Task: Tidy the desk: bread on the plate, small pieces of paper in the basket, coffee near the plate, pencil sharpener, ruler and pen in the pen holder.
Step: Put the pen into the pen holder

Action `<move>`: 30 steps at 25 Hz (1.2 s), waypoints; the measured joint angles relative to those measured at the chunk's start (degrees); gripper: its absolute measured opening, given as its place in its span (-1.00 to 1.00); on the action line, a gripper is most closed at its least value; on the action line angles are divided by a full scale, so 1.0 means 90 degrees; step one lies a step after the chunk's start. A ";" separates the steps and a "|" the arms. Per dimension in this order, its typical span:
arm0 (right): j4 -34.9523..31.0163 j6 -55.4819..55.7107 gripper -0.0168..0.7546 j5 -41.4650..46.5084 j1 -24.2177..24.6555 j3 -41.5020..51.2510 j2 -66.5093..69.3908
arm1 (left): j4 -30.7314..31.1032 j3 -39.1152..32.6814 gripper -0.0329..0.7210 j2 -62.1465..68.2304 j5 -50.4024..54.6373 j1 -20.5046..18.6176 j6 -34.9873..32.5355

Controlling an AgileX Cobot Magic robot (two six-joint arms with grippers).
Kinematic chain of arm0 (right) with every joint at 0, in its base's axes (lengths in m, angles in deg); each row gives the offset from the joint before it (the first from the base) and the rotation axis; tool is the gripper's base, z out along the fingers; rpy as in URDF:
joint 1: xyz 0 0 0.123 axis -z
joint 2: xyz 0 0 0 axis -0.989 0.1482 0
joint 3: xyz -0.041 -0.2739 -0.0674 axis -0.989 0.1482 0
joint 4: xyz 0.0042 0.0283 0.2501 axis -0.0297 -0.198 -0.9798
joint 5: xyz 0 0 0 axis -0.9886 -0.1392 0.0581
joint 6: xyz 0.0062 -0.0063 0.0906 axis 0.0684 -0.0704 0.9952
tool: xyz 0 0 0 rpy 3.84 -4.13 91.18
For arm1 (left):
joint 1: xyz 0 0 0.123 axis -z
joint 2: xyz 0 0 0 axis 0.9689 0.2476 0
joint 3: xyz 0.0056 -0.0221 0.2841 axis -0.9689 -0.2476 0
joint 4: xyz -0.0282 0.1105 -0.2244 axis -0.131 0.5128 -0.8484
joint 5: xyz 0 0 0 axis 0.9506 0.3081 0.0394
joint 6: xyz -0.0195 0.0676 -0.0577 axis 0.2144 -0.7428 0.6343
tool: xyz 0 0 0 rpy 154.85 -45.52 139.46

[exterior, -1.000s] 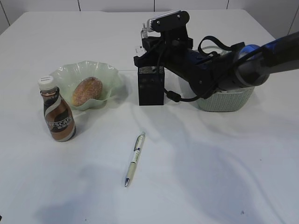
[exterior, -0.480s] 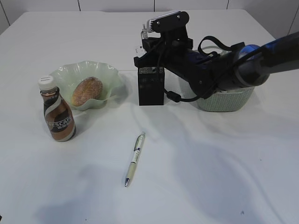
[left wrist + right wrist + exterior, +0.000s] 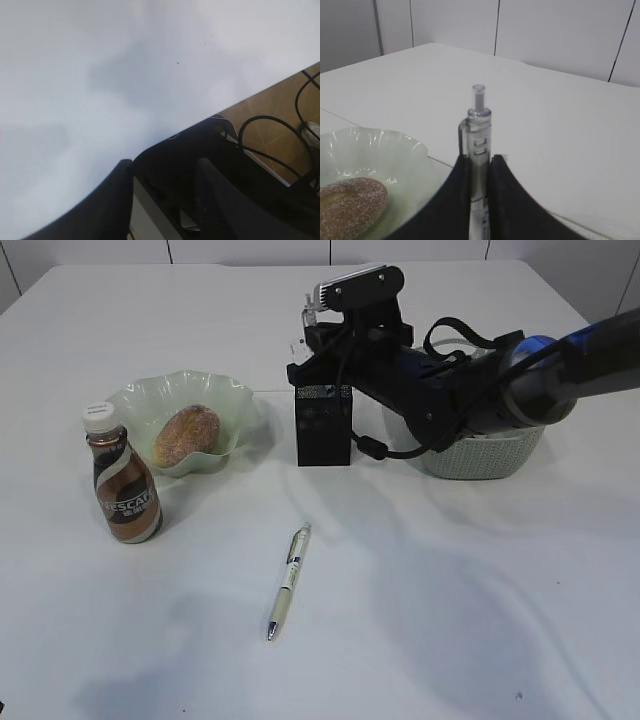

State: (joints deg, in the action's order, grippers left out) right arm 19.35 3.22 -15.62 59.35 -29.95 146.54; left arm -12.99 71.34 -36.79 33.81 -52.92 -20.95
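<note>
Right hand (image 3: 479,172) clamped on a clear pen (image 3: 478,131), poised over the pen holder (image 3: 323,435) mid-tabletop (image 3: 450,620). Left hand (image 3: 165,200) partly spread, holding nothing, beside the tabletop's edge.

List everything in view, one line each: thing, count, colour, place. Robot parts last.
desk: 1, white, under everything.
plate: 1, pale green, wavy rim, left of centre.
bread: 1, golden brown, sugar-dusted, in the plate.
coffee: 1, brown bottle with white cap, in front of the plate, to its left.
pen holder: 1, black mesh, centre, right of the plate.
basket: 1, pale green, right of the pen holder, mostly hidden by the arm.
loose pen: 1, pale with silver tip, lying on the desk in front of the pen holder.
held pen: 1, clear, upright between the right gripper's fingers.
right gripper: 1, black, shut on the held pen, above the pen holder.
left gripper: 1, black, at the desk's edge, holding nothing visible.
</note>
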 joint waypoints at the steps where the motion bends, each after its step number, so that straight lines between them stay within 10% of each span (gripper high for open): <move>1: 0.0000 0.0000 -0.79 0.0015 0.0000 0.0000 0.0000 | 0.0000 0.0000 -0.15 0.0000 0.0000 0.0000 0.0000; 11: 0.0000 -0.0004 -0.72 0.0028 0.0000 0.0000 0.0000 | 0.0000 0.0000 -0.15 0.0000 -0.0010 0.0000 0.0000; 19: -0.0053 -0.0004 0.08 0.0028 0.0000 0.0000 0.0000 | 0.0000 0.0000 -0.15 0.0000 -0.0010 0.0000 0.0000; 30: -0.0088 -0.0004 0.18 0.0174 0.0000 0.0002 -0.0374 | 0.0000 0.0000 -0.15 0.0000 -0.0010 0.0000 0.0000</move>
State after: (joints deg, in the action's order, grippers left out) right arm 18.57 3.19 -14.06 59.35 -29.93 143.17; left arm -12.99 71.34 -36.79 33.72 -52.92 -20.95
